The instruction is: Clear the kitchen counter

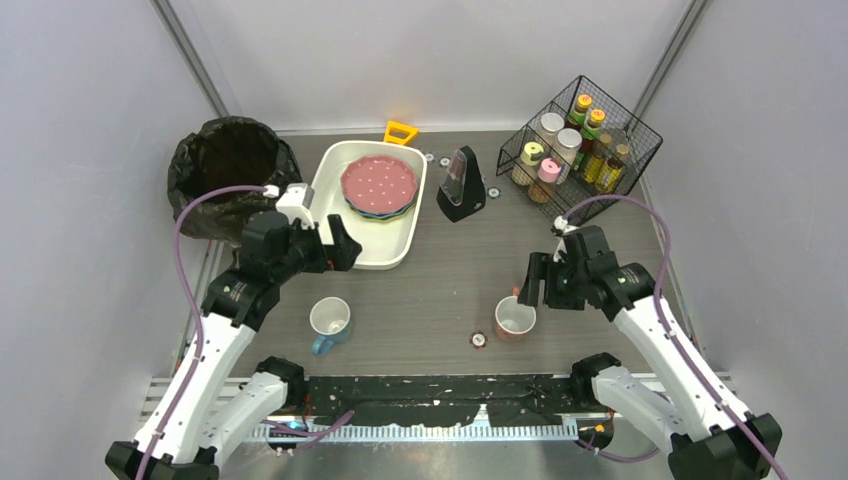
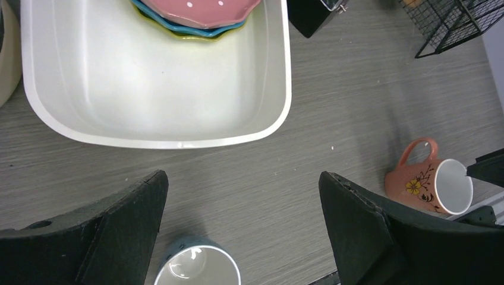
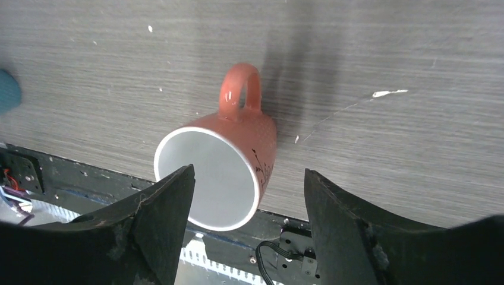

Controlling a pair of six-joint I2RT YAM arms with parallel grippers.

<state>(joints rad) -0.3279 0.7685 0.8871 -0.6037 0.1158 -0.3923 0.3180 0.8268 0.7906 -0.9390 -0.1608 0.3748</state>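
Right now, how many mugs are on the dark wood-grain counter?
2. A blue ceramic mug with a white inside stands front left, just ahead of the white rectangular tub; an orange flowered ceramic mug stands front right. None appears hidden.

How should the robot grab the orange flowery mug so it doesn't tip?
Probably by its rim wall, straight down from above. The orange ceramic mug stands upright on the grey wood-grain counter with its mouth open upward, so one finger can slip inside, one outside. Its loop handle points away from the robot, leaving the near rim free.
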